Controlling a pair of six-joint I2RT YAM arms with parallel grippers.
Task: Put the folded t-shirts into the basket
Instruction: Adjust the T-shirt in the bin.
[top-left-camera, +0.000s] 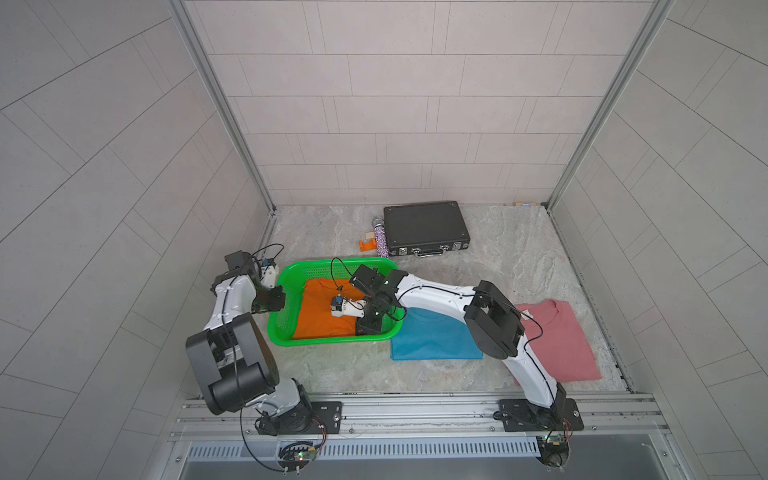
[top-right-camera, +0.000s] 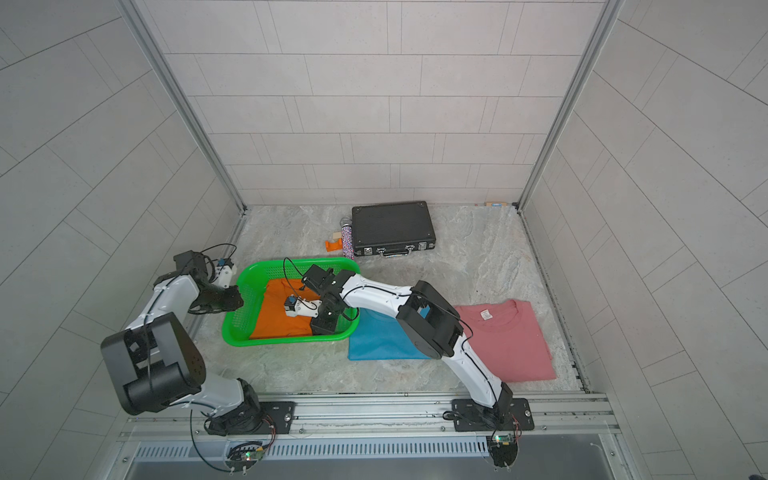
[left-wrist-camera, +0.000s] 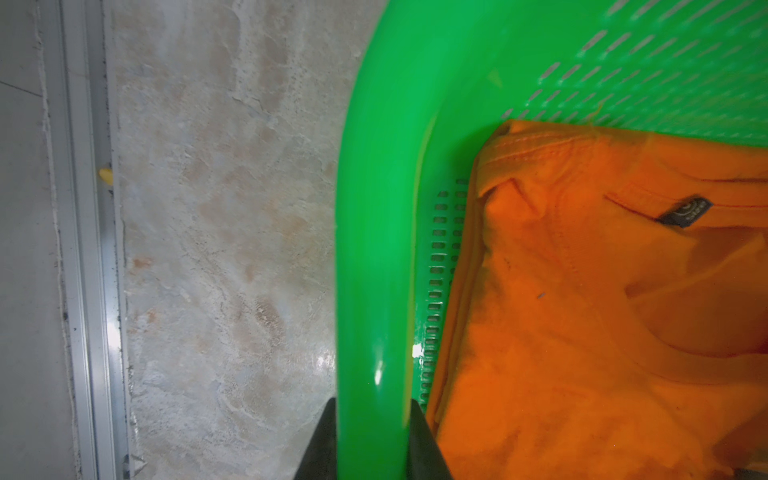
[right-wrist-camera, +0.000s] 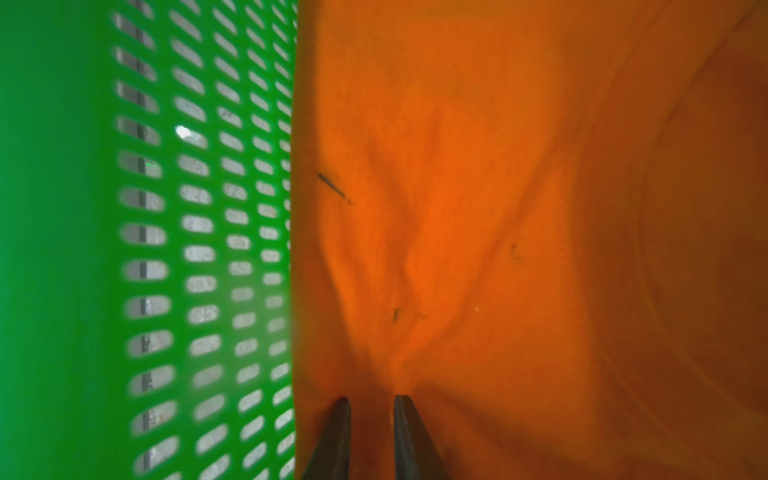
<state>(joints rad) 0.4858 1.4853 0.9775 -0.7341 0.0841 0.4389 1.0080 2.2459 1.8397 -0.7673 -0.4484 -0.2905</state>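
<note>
Both look limp: blue shirt (top-left-camera: 432, 340) and pink shirt (top-left-camera: 561, 345) need edge grips; left gripper (left-wrist-camera: 372, 405) pinches basket (left-wrist-camera: 374, 208) rim, right gripper (right-wrist-camera: 372, 399) slightly parted.

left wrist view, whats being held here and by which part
The basket, held by its rim: the left gripper has one of its fingers outside the rim and the other inside, closed on it.

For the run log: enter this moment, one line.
orange shirt: in basket; blue shirt, pink shirt: on table; left pincer: clamps basket rim; right pincer: over orange shirt, grip unclear
</note>
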